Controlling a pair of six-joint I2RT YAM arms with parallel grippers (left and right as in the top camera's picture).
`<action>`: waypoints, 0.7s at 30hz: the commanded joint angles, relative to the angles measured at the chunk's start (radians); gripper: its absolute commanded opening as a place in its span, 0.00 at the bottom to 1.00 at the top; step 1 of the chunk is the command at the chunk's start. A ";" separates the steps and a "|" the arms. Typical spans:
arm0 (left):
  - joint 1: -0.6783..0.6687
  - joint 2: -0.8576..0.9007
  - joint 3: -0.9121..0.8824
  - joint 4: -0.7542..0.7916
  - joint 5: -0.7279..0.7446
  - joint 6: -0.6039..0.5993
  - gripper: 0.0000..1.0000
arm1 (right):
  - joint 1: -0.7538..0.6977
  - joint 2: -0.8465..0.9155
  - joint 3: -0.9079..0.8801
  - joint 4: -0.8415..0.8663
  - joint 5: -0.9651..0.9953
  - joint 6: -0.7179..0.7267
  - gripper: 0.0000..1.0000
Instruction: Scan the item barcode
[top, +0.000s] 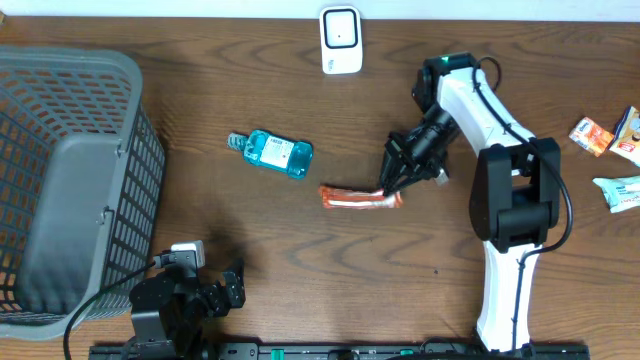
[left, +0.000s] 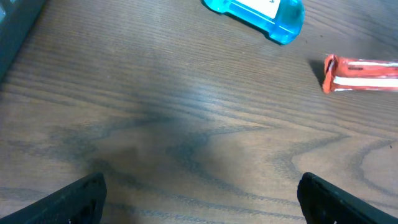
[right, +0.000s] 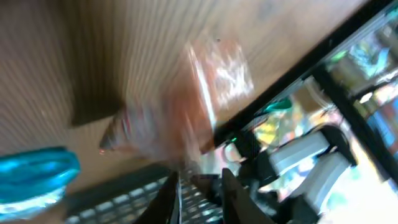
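An orange snack packet (top: 360, 198) hangs in the air over the wooden table, with its right end just being let go by my right gripper (top: 391, 181). In the right wrist view the packet (right: 186, 106) is a blur just ahead of the right gripper (right: 202, 186). Its jaws stand a narrow gap apart. A white barcode scanner (top: 341, 40) stands at the table's far edge. My left gripper (top: 222, 288) rests at the near left, wide open (left: 202, 186) over bare wood. The packet (left: 360, 73) is far ahead of it to the right.
A blue bottle (top: 278, 153) lies left of the packet. A grey mesh basket (top: 60, 180) fills the left side. More snack packets (top: 600, 135) lie at the far right edge.
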 joint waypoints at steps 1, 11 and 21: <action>-0.004 -0.005 0.002 -0.009 -0.003 0.006 0.98 | 0.002 -0.006 -0.011 0.009 0.026 0.227 0.16; -0.004 -0.005 0.002 -0.009 -0.003 0.006 0.98 | 0.000 -0.006 -0.010 0.182 0.370 -0.077 0.19; -0.004 -0.005 0.002 -0.008 -0.003 0.006 0.98 | 0.021 -0.004 -0.011 0.497 0.245 -1.180 0.82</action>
